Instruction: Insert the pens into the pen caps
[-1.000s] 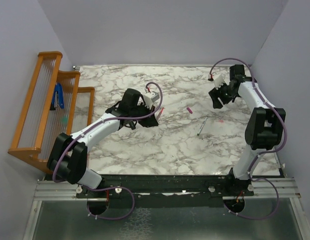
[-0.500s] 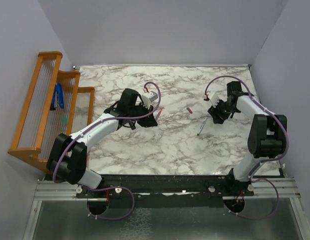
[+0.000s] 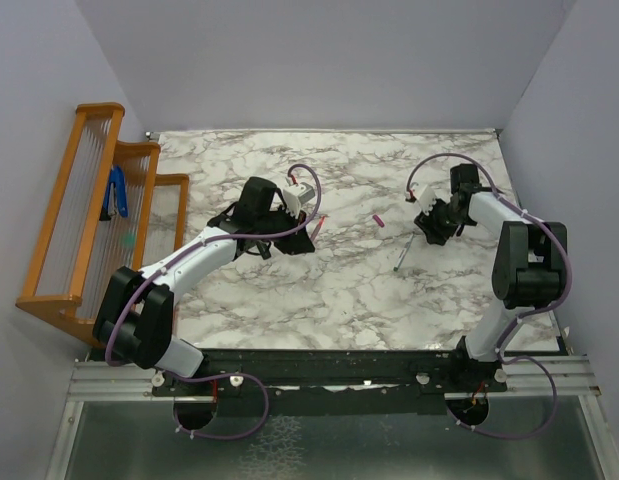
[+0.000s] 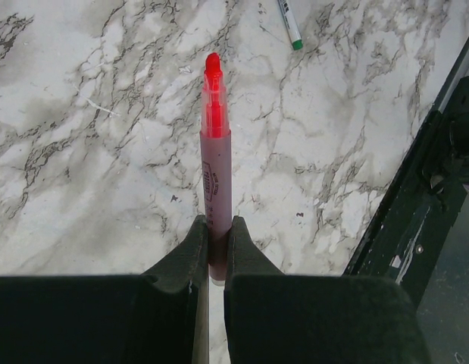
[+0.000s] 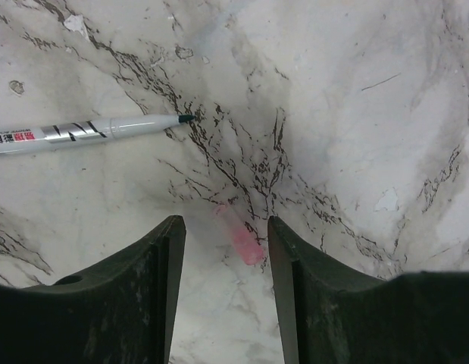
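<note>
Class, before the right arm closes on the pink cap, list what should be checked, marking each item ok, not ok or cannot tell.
1. Left gripper shut on the red-tipped pen: ok.
2. Pen tip bare, pointing out of the jaws: ok.
3. Right gripper open: ok.
4. Pink cap between its jaws: ok.
5. Grey pen outside those jaws: ok.
6. Which end of the cap is open: cannot tell.

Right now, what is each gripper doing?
Left gripper: shut on the pinkish pen.
Right gripper: open, jaws either side of the pale pink cap.
</note>
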You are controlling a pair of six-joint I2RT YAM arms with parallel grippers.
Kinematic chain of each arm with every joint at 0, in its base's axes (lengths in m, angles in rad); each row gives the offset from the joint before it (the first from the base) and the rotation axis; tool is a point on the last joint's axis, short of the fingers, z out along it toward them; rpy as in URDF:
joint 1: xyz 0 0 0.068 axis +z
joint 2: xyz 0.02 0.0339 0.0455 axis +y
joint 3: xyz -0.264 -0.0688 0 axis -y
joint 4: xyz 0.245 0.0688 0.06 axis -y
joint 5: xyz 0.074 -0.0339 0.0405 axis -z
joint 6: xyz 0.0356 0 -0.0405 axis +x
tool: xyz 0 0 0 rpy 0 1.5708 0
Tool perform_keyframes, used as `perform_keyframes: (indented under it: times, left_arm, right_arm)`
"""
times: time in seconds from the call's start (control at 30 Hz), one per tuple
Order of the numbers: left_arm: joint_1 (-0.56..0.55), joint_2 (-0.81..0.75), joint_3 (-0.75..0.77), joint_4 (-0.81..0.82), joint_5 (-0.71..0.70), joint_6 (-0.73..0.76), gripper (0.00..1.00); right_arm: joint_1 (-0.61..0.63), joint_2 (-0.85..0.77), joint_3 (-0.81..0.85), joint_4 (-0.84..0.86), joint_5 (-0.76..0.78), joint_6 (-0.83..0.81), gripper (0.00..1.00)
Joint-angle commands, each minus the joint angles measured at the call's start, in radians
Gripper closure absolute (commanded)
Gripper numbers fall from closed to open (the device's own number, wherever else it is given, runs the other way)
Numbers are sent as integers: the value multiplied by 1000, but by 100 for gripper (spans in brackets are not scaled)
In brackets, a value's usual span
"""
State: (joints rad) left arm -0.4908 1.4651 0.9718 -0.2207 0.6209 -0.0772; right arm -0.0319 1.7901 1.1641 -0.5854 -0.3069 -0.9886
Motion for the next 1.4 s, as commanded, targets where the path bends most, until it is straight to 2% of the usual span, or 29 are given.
perform_keyframes:
  times: [0.0,0.47,0.73,0.8,0.87,0.97,1.03,1.23,1.37]
  left_arm:
    - [8,-14,-16,21,30,11,100]
    - [13,-14,-19,23,30,11,100]
    - [16,-20,-22,23,27,11,100]
    - [17,-21,-24,22,26,11,100]
    - [17,-22,-24,22,25,10,100]
    - [17,-22,-24,22,23,11,100]
    - [18,-25,-24,22,22,12,100]
    - [21,-28,-28,23,11,14,100]
    - [21,-15,-22,31,18,9,100]
  right_arm:
    - [1,4,-36,43,41,-10,48]
    - [-22,70,-29,48,54,29,49]
    - [-32,110,1,29,72,65,66]
    - [-34,109,0,41,87,76,76]
    - [-37,110,0,50,108,92,90]
    - [-39,115,4,60,128,114,97]
    - [-40,125,15,59,136,136,100]
    - [-42,128,95,61,84,271,99]
    - [-28,-23,78,187,-75,409,100]
